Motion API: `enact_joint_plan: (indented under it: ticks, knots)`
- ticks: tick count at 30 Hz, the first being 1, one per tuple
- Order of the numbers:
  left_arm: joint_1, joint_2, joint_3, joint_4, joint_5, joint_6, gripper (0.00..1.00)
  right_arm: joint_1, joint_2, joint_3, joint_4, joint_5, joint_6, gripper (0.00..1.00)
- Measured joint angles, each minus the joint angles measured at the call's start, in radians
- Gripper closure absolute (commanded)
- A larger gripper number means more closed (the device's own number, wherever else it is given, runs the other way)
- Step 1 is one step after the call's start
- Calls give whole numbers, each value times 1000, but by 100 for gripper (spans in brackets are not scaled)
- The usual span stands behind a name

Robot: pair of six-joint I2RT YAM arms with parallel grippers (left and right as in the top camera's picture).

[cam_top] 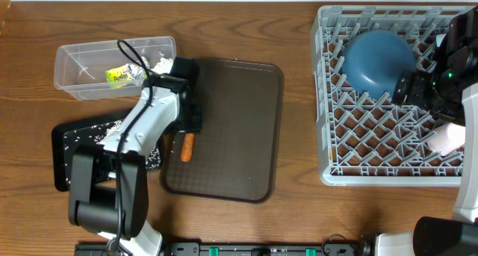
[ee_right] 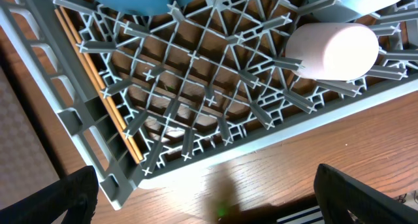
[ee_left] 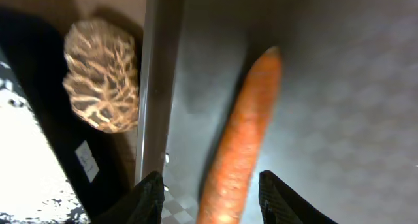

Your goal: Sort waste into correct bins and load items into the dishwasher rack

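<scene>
The orange carrot-like stick (ee_left: pixel 245 132) lies on the brown serving tray near its left rim, also in the overhead view (cam_top: pixel 187 146). My left gripper (ee_left: pixel 209 179) is open, its fingers on either side of the stick's near end. The brown nut-like piece (ee_left: pixel 101 83) lies just outside the tray rim, beside the black tray (ee_left: pixel 26 67) with white rice (ee_left: pixel 23 152). The clear tub (cam_top: pixel 75 69) holds the yellow-green wrapper (cam_top: pixel 118 75) and white tissue (cam_top: pixel 160 63). My right gripper (ee_right: pixel 209 198) is open and empty over the grey rack (cam_top: pixel 325 99).
The rack holds the dark blue bowl (cam_top: pixel 377 62), the white cup (ee_right: pixel 333 51), a light-blue bowl (ee_right: pixel 356 2) and chopsticks (ee_right: pixel 98 87) along one side wall. The brown serving tray (cam_top: pixel 239 129) fills the table's middle. The black tray (cam_top: pixel 63 136) lies under my left arm.
</scene>
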Motion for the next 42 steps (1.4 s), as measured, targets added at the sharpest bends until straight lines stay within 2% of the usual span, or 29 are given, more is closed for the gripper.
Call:
enact_joint_plan:
  ticks: [9, 16, 24, 30, 34, 42]
  knots:
    - [1, 13, -122, 106, 76, 0, 53, 0, 0, 0, 0, 0, 0, 1]
    - [0, 9, -156, 135, 92, 10, 66, 0, 0, 0, -2, 0, 0, 1]
    - [24, -22, -138, 55, 66, 18, 73, 0, 0, 0, -8, 0, 0, 1]
    - [146, -201, -107, 48, 55, 18, 73, 0, 0, 0, -8, 0, 0, 1]
    - [274, -306, -95, 52, 47, 19, 66, 0, 0, 0, -8, 0, 0, 1]
    - [494, -298, -93, 58, 44, 2, 64, 0, 0, 0, -8, 0, 0, 1]
